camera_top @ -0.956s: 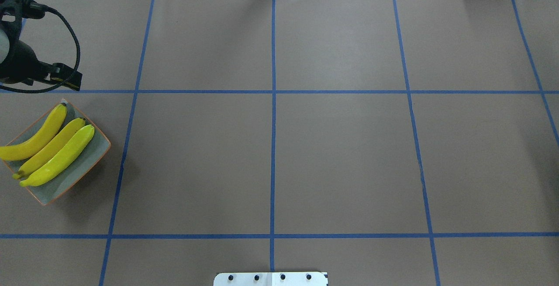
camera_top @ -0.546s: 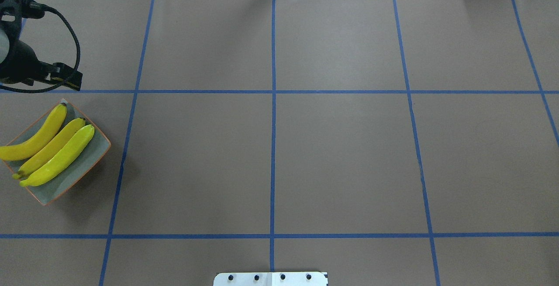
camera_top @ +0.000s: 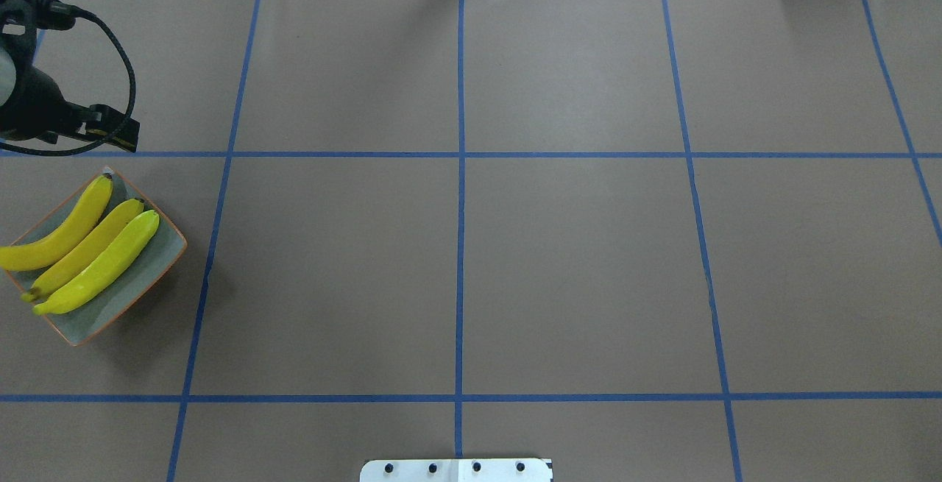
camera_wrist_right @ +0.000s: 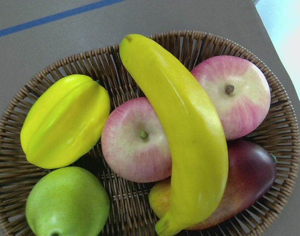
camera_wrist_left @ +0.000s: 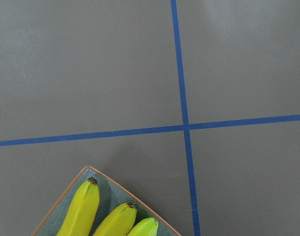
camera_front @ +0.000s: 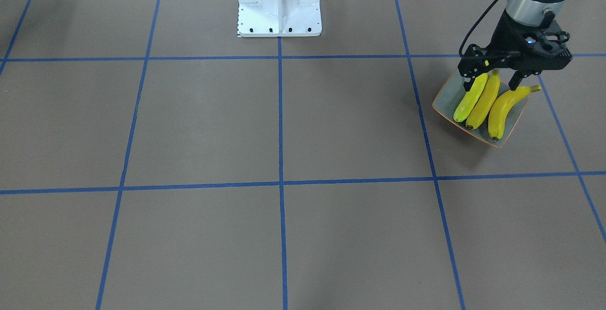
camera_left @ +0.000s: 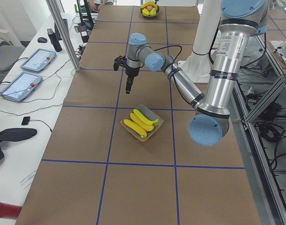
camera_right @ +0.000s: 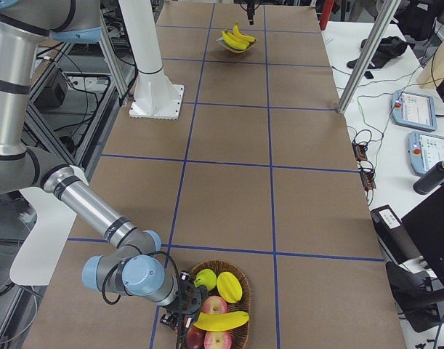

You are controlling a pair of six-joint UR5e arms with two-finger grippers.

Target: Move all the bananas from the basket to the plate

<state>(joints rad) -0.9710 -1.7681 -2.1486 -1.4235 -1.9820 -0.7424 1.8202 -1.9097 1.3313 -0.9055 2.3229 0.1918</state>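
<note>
Three yellow bananas [camera_top: 96, 254] lie side by side on the square grey-green plate [camera_top: 168, 260], at the table's left end. The same bananas [camera_front: 483, 97] and the plate [camera_front: 446, 96] show from the front. My left gripper [camera_front: 491, 83] hangs open and empty above the plate's side away from the robot base. Its wrist view takes in the plate corner [camera_wrist_left: 106, 187] and the banana tips [camera_wrist_left: 86, 206]. At the far right end, one banana [camera_wrist_right: 184, 132] lies across the fruit in the wicker basket [camera_wrist_right: 204, 46]. My right gripper [camera_right: 182, 316] is beside that basket [camera_right: 240, 280]; I cannot tell if it is open or shut.
The basket also holds a starfruit [camera_wrist_right: 66, 120], two pink apples [camera_wrist_right: 135, 140], a green pear [camera_wrist_right: 66, 204] and a dark red mango [camera_wrist_right: 250, 174]. The white robot base [camera_front: 279, 4] stands mid-table. Metal posts [camera_left: 63, 35] and tablets [camera_left: 37, 58] border the operators' side.
</note>
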